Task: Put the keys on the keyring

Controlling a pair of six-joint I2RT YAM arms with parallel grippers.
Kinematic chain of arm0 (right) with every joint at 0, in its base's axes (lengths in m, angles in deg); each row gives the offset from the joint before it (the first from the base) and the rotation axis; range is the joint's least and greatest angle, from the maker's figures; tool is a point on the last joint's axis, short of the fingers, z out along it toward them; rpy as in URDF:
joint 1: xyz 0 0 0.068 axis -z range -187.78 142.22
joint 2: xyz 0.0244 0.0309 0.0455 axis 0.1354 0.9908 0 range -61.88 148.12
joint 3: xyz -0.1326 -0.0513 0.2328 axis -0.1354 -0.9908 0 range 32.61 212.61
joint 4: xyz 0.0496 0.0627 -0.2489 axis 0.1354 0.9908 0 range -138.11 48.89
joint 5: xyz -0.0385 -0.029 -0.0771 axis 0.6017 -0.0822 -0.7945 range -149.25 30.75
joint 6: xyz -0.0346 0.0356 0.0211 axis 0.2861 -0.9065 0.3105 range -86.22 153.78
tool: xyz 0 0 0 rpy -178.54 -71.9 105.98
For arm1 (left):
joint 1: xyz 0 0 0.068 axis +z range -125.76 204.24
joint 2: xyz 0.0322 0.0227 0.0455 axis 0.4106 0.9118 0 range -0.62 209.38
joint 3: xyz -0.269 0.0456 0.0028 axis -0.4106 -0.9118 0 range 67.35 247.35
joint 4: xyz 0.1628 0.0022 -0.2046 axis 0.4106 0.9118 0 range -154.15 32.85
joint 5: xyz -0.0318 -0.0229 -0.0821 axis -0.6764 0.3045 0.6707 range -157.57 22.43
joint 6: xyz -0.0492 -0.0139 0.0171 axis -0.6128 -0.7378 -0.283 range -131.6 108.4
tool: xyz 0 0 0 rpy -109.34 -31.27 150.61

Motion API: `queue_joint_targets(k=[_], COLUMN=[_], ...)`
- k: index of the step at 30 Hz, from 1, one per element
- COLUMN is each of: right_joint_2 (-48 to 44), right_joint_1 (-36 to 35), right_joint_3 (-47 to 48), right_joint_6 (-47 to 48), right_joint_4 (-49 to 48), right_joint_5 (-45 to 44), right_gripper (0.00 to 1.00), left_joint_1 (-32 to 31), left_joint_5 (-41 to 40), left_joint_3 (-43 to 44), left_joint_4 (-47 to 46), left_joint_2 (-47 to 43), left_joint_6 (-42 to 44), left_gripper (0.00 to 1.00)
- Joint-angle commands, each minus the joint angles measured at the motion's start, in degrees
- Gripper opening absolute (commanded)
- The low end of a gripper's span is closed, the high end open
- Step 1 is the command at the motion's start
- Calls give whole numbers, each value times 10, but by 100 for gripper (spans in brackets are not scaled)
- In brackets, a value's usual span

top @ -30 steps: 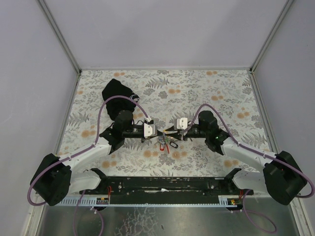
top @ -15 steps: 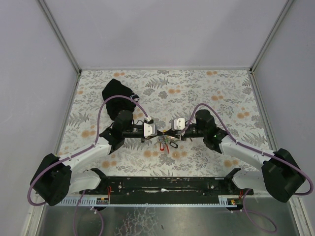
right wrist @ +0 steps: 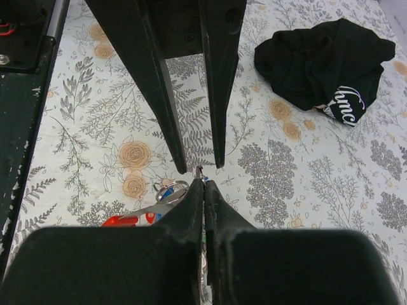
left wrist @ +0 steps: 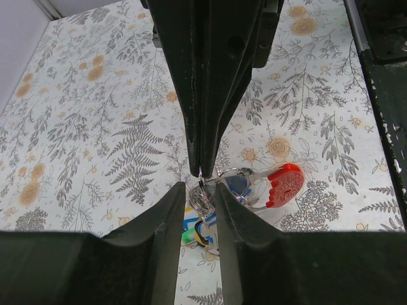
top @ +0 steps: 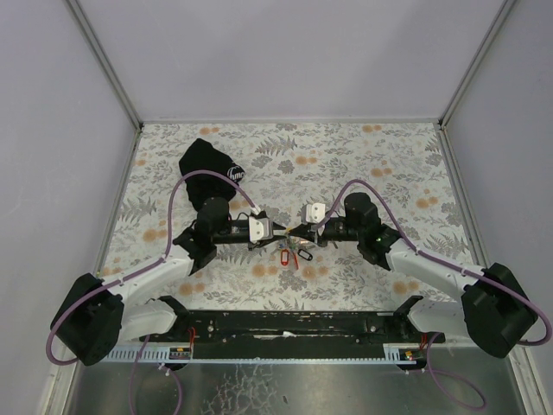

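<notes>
The keys [top: 290, 256] hang in a bunch under the two gripper tips at the middle of the table. In the left wrist view a red tag [left wrist: 285, 184], a blue tag [left wrist: 238, 182] and green and yellow tags [left wrist: 189, 235] show around the wire keyring [left wrist: 202, 200]. My right gripper [top: 293, 231] is shut on the keyring, its tips meeting in the right wrist view [right wrist: 203, 180]. My left gripper [top: 276, 232] faces it tip to tip. It is open, its jaws standing on either side of the keyring [left wrist: 200, 189].
A black cloth pouch [top: 207, 164] with a white logo lies at the back left, also in the right wrist view [right wrist: 321, 60]. The black base rail [top: 285, 324] runs along the near edge. Grey walls enclose the floral table [top: 389, 164].
The right gripper has closed. The left gripper has opened slightly. The key bunch stays hanging between them.
</notes>
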Motion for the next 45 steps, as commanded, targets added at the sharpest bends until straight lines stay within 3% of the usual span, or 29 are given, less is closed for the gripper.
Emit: queue_joint_targets(k=[1,20,41,45], right_joint_2=[-24,-29,-14,-17], right_joint_1=[-5,-5,-16,-19], right_joint_3=[27,19,31,32], right_joint_6=[-25,-60,-46,-46], right_joint_4=[-26,-63,-38,-36], right_joint_5=[-10,-19,-21,-24], right_gripper=[0,0,0,0], left_joint_1=[4,4,4,4], left_joint_5=[-7,-3,-7,-8], left_joint_3=[-4,4,3,3], left_joint_4=[-51,-62,-80,-78], left_joint_2=[-2,24,29,31], left_joint_6=[-13,-27,-42,-41], left_gripper=[25,19,15,8])
